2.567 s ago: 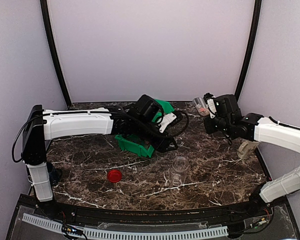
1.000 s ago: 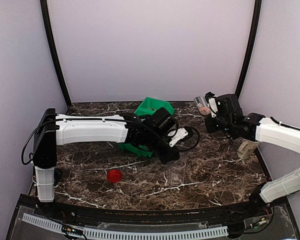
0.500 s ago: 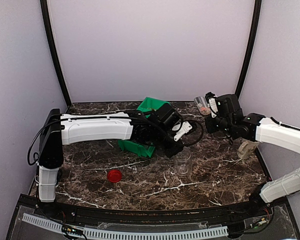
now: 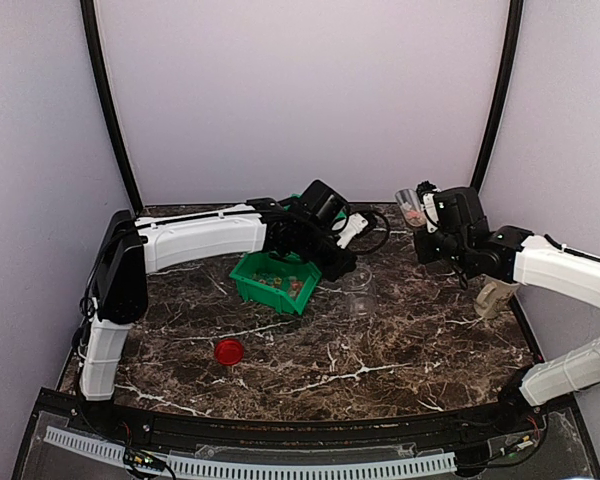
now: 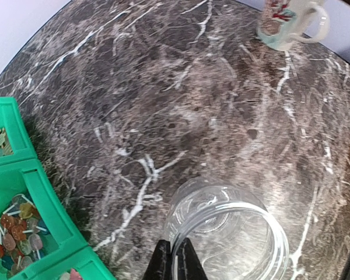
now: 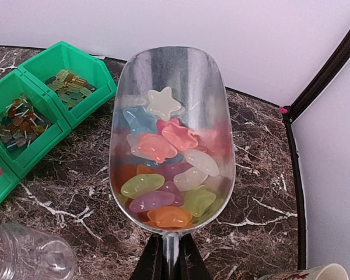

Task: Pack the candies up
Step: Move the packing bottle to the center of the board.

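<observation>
Candies (image 6: 157, 146): none in the jar (image 5: 227, 239) yet; one load sits in the scoop (image 6: 169, 70). Red lid (image 4: 229, 350) is off, lying nearest the bases. Jar is mid-table, upright and looks empty, with the left gripper (image 5: 175, 259) pinching its rim. Green bin (image 4: 265, 297) just left of it, stocked. Farthest back, the right gripper (image 6: 170, 256) is clamped on the scoop handle, aloft, not over the jar. Left to do: pour, maybe more scoops, lid on.
</observation>
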Controlling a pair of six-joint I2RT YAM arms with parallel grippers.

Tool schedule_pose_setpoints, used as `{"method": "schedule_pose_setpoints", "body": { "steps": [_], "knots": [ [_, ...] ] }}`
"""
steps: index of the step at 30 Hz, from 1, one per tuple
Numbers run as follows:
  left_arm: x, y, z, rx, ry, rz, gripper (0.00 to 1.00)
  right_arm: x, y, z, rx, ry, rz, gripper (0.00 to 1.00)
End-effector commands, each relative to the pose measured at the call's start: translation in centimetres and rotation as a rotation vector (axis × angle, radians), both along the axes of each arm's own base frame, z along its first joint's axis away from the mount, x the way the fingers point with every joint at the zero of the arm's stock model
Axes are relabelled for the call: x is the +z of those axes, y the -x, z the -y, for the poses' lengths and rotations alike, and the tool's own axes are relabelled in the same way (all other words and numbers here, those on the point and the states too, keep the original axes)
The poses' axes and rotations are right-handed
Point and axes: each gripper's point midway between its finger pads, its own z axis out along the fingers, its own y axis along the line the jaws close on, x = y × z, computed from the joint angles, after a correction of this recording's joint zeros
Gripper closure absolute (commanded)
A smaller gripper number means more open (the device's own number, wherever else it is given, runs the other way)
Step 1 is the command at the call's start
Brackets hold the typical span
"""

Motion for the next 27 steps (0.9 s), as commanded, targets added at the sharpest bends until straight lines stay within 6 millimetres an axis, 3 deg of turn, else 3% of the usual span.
{"method": "schedule_pose_setpoints", "body": {
  "steps": [1,12,22,24,27],
  "knots": [
    [-0.3,-1.3,-0.2,-0.011,-0.008,-0.015,1.0,2.5,-0.6,0.8,-0.052,-0.055,0.081,1.0],
    [-0.6,-3.3,0.1,0.007,0.007,-0.017,1.0,2.6,-0.4,1.0,-0.058,-0.058,0.082,1.0],
    [-0.4,-3.7,0.6,0.023,0.027,-0.017,0.88,2.5,-0.5,0.8,-0.049,-0.064,0.078,1.0],
    [-0.1,-3.7,0.5,0.028,0.025,-0.017,0.98,2.4,-0.4,0.9,-0.049,-0.061,0.076,1.0],
    [0.7,-3.7,0.3,0.037,0.024,-0.021,1.0,2.3,-0.3,0.9,-0.047,-0.057,0.069,1.0]
  ]
}}
